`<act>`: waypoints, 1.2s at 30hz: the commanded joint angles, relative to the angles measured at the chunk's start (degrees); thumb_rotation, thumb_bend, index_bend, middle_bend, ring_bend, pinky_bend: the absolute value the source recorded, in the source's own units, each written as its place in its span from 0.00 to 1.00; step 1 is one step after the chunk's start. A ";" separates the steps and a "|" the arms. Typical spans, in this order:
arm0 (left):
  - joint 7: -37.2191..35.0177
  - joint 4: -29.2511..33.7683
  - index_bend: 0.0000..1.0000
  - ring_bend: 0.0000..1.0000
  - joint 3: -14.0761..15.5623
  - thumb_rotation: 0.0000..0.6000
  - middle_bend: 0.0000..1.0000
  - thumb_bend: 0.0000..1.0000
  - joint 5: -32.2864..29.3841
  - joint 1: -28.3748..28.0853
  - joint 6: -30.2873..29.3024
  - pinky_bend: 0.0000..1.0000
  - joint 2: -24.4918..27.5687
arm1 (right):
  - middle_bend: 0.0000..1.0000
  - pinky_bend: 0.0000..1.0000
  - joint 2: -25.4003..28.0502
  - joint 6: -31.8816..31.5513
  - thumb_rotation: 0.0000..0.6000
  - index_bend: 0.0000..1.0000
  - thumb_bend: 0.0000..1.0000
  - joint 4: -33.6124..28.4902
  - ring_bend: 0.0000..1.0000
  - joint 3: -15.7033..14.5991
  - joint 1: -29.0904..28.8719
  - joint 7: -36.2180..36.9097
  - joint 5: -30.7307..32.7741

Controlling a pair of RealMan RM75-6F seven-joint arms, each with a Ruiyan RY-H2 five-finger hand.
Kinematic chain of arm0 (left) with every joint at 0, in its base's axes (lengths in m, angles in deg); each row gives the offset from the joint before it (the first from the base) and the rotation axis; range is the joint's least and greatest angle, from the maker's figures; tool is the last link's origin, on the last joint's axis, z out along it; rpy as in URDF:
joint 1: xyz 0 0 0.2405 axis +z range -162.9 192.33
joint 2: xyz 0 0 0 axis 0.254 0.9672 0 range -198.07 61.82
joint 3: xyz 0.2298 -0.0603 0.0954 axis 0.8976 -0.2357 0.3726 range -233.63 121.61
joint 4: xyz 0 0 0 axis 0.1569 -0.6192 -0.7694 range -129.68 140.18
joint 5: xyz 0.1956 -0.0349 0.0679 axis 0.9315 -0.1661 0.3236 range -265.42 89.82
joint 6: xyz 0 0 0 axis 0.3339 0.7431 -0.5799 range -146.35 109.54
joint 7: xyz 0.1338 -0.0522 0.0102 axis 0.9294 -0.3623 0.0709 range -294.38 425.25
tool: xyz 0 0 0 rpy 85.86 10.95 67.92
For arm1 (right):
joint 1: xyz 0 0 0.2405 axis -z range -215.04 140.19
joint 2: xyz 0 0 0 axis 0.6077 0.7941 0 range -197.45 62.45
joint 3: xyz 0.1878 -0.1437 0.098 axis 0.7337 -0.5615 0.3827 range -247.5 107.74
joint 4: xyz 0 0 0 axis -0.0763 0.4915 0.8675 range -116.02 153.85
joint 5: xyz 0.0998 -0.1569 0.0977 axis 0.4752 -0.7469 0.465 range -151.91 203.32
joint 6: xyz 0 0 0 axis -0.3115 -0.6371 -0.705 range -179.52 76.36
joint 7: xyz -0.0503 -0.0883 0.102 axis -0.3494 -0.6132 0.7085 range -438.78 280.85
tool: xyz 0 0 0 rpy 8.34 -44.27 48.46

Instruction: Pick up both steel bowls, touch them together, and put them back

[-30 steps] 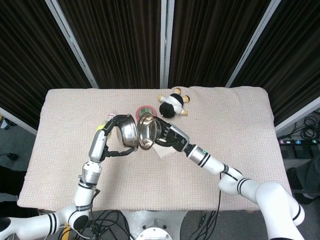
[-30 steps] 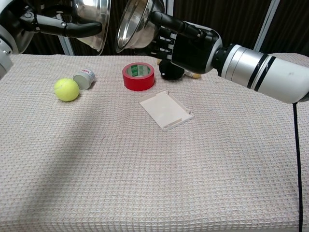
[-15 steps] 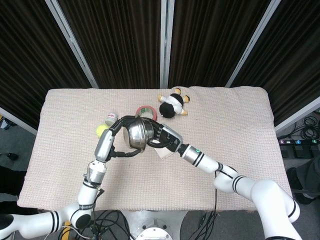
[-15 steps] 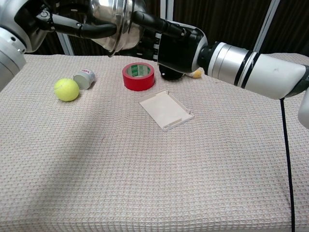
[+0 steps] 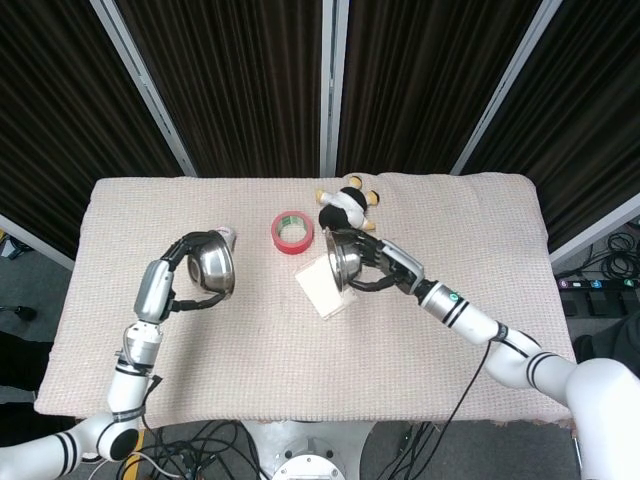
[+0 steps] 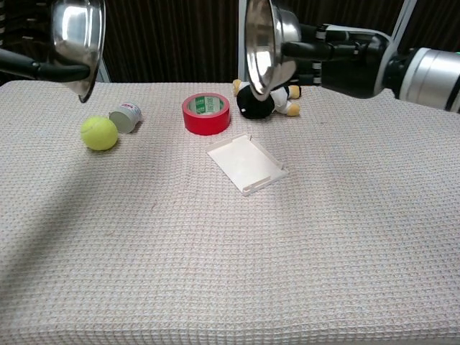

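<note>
My left hand [image 5: 190, 262] holds one steel bowl [image 5: 213, 272] tilted on edge above the left part of the table; the same bowl [image 6: 75, 39] shows at the chest view's top left. My right hand [image 5: 385, 265] grips the second steel bowl [image 5: 344, 262], also on edge, above the table's middle. In the chest view that bowl [image 6: 264, 42] hangs at top centre, with the right hand [image 6: 345, 49] behind it. The two bowls are well apart and both are off the table.
On the cloth-covered table [image 6: 230, 251] lie a yellow tennis ball [image 6: 98, 133], a small white jar [image 6: 126, 116], a red tape roll [image 6: 206, 113], a white flat tray [image 6: 247, 163] and a black-and-white plush toy [image 6: 266, 100].
The bowls were pressed together at centre half a second ago. Now they have separated: the left hand carried its bowl left, the right hand carried its bowl right.
</note>
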 commanded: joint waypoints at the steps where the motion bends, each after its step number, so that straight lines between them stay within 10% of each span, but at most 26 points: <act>1: 4.00 -2.11 0.48 0.43 2.79 1.00 0.43 0.21 0.89 0.69 2.44 0.65 3.36 | 0.35 0.37 11.02 6.25 1.00 0.53 0.27 -10.25 0.25 -3.52 3.36 -18.14 3.13; 10: 16.88 -3.02 0.52 0.46 8.45 1.00 0.46 0.21 3.20 -0.77 10.38 0.65 9.17 | 0.32 0.34 23.72 15.97 1.00 0.54 0.27 -28.77 0.22 -4.29 6.99 -66.98 21.07; 20: 29.85 -6.65 0.53 0.47 11.25 1.00 0.47 0.22 6.00 -3.17 14.67 0.64 6.47 | 0.29 0.29 22.66 11.86 1.00 0.51 0.28 -39.32 0.20 -5.08 7.89 -103.99 45.82; 36: 32.11 -9.26 0.53 0.46 11.92 1.00 0.47 0.22 4.75 -7.18 23.21 0.63 5.99 | 0.28 0.27 15.48 3.60 1.00 0.50 0.28 -41.87 0.19 -0.28 11.15 -119.89 55.15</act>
